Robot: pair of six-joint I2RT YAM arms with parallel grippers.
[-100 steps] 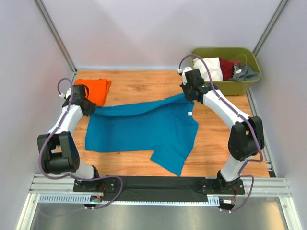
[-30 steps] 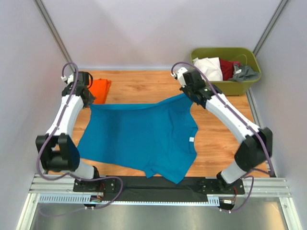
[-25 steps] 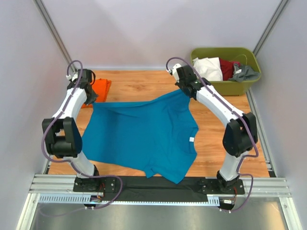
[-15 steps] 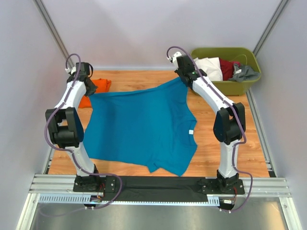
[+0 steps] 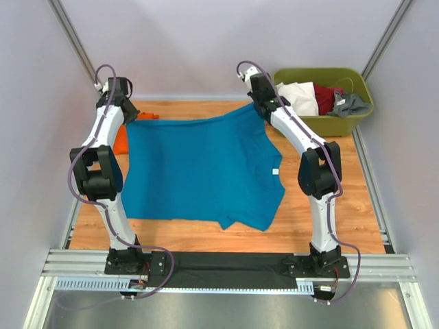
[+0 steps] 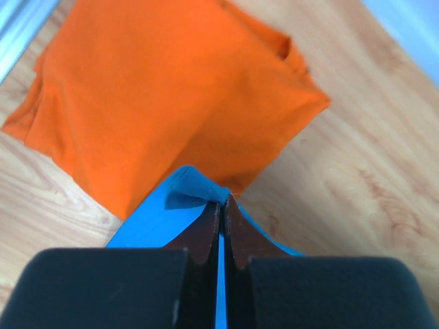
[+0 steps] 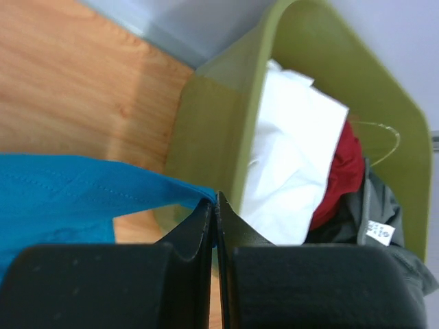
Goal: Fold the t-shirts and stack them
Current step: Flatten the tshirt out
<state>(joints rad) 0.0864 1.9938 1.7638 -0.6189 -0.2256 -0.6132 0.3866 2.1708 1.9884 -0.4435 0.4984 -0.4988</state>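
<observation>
The teal-blue t-shirt [image 5: 199,164] hangs stretched between both arms, its far edge lifted over the back of the table and its lower part trailing toward the front. My left gripper [image 5: 126,118] is shut on its far left corner [image 6: 188,195]. My right gripper [image 5: 261,104] is shut on its far right corner [image 7: 185,192]. The orange t-shirt [image 6: 164,96] lies folded on the table at the back left, just beyond the left gripper [image 6: 222,200]; in the top view only a sliver of it [image 5: 121,140] shows beside the left arm.
An olive-green tub [image 5: 346,123] at the back right holds white [image 7: 295,164], dark red and grey clothes; its wall [image 7: 206,130] is right behind the right gripper [image 7: 214,199]. White walls enclose the wooden table [image 5: 269,201]. A black strip runs along the front edge.
Both arms have reached toward the back of the table, lifting and pulling the teal shirt's far edge taut. The shirt now spreads wider, and the left arm covers more of the orange shirt.
</observation>
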